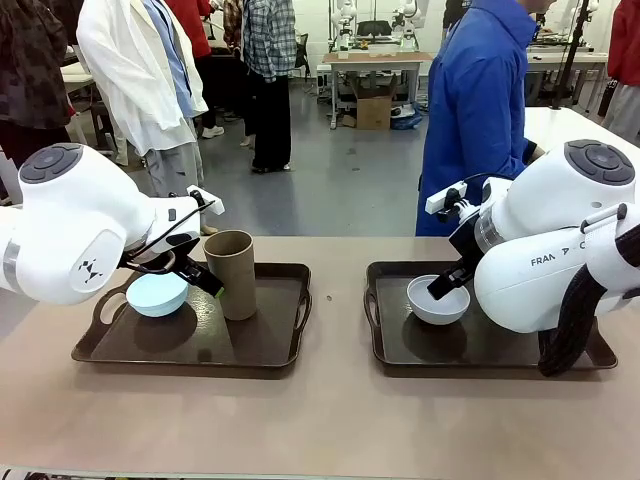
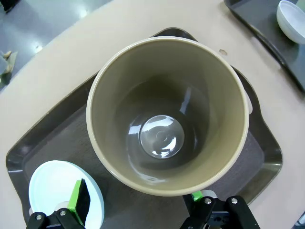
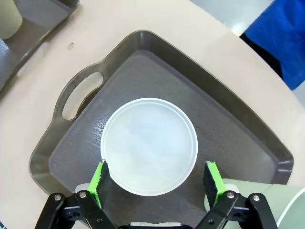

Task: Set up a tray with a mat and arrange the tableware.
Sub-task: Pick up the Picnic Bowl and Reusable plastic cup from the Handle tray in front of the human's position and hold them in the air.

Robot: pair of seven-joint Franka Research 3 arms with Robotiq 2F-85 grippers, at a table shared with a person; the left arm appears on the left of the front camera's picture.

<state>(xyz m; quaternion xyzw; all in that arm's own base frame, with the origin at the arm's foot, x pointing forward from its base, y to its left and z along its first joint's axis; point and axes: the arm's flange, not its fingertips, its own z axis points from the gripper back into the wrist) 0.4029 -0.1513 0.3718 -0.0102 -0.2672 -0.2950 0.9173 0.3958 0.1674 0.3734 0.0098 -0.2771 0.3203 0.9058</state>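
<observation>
Left fingers open, brown cup just ahead | right fingers open, flanking whitish-grey bowl

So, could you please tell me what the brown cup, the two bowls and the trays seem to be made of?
Brown cup: smooth, with a glossy highlight at its bottom; glazed ceramic or hard plastic. Light blue bowl and whitish bowl: even colour, soft sheen, thin rims; probably plastic, perhaps ceramic. Left tray and right tray: dark, moulded with cut-out handles; likely plastic.
</observation>
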